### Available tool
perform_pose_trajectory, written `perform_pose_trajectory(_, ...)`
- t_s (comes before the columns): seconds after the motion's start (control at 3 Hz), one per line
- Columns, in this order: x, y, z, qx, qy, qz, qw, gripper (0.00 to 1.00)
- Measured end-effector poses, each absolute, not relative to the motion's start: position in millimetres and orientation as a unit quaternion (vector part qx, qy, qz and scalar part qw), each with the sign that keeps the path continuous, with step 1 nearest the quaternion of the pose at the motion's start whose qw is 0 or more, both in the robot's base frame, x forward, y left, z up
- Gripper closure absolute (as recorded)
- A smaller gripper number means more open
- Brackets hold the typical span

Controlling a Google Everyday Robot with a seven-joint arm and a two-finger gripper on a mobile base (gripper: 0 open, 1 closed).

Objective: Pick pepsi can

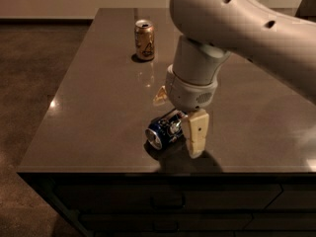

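Note:
The pepsi can [164, 130], dark blue with a silver end, lies on its side near the front edge of the dark table [94, 112]. My gripper [177, 115] hangs right over it, pointing down. One pale finger [196, 132] stands against the can's right end. The other finger [160, 96] shows behind the can, further back. The jaws stand wide apart around the can and are not closed on it. The wrist hides the can's far end.
A gold-brown can [144, 39] stands upright at the back of the table. The table's front edge [148, 171] runs just in front of the pepsi can. The big white arm [247, 28] fills the upper right of the view.

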State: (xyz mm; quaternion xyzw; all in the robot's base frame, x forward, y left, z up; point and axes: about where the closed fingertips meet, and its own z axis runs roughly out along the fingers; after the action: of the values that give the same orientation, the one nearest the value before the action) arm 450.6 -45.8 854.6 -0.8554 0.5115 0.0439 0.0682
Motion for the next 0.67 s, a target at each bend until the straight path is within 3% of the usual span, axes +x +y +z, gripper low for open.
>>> perform_pose_trajectory(0.67, 452.0, -47.8, 857.5, -0.855, 0.512, 0.045, 0.066, 0.61)
